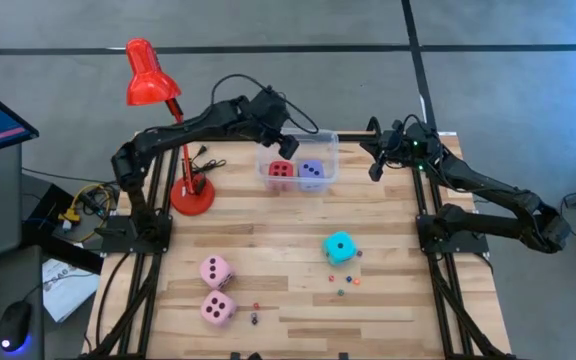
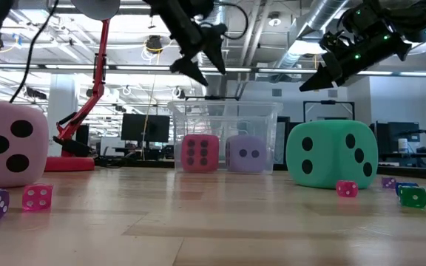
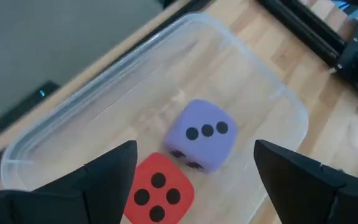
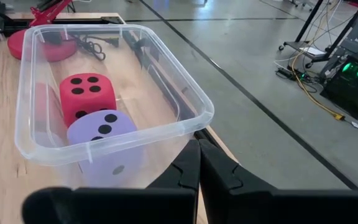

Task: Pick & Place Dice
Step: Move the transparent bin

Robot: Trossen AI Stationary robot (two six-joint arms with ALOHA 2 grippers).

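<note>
At the far middle of the table: clear plastic bin (image 1: 330, 150) with the red die (image 1: 282, 171) and the lavender die (image 1: 311, 171) side by side inside it.
Left gripper: left gripper (image 3: 194, 171) hangs over the bin, above the two dice, fingers spread apart and holding nothing.
Right gripper: right gripper (image 4: 198, 165) is up in the air just past the bin's right end, fingers pressed tight together, holding nothing.
Cyan die: cyan die (image 1: 340, 247) sits alone on the wood, right of the middle.
Pink dice: pink dice (image 1: 216, 288), two of them, sit close together near the front left.
Red lamp: red lamp (image 1: 149, 75) stands left of the bin.
Small dice: small dice (image 2: 413, 195) lie on the wood near the cyan die.
Cut off: low view shows only part of one pink die at its left edge.
Hard to see: from above the small dice are only tiny dots; the low view shows their pips.
Only one view: the wrist views show the bin dice but none of the others.
</note>
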